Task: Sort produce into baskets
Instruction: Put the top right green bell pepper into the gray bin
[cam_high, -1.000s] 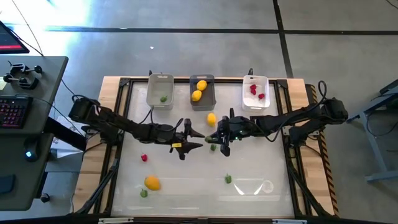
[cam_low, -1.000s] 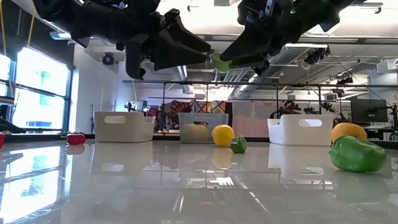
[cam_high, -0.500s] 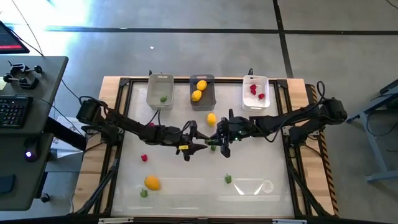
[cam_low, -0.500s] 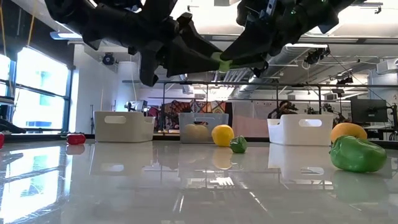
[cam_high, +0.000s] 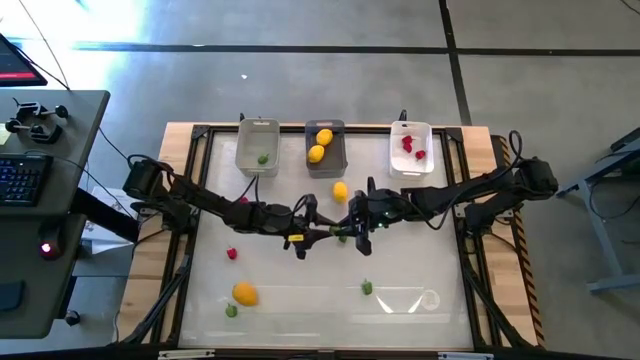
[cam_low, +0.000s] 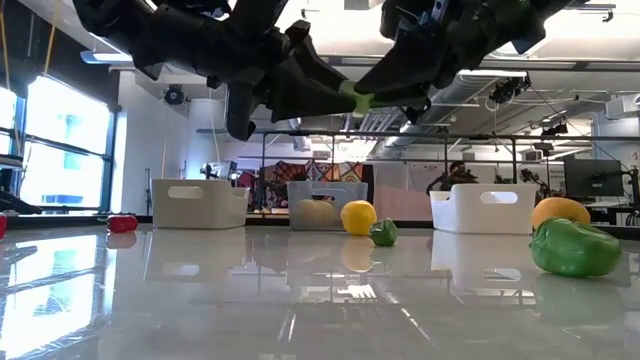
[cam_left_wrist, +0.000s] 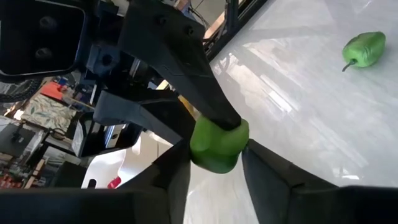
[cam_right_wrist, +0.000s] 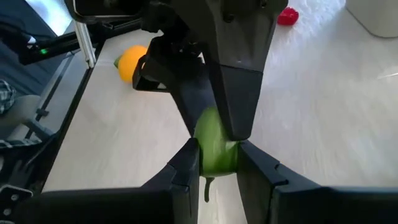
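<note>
A small green piece hangs above the middle of the table, between my two grippers, which meet tip to tip. My right gripper is shut on it, coming from the table's right. My left gripper comes from the left, with its fingers closed against the same piece. The clear basket holds a green bit, the dark grey basket two lemons, and the white basket red berries. A lemon lies on the table just in front of the grey basket. My left gripper has the green piece's two sides between its two fingers, coming level from the table's left. The piece is clear of the table. My right gripper pinches the green piece's sides between its fingertips, level from the table's right. The piece is lifted clear, its stalk pointing down.
On the table lie a red berry, an orange fruit, a green bit at the near left and another green piece near the front middle. The three baskets stand in a row along the far edge.
My left gripper has gone toward the table's right, up to the green piece held by my right gripper, and its fingers now stand on both sides of it. My right gripper and the piece have kept still.
</note>
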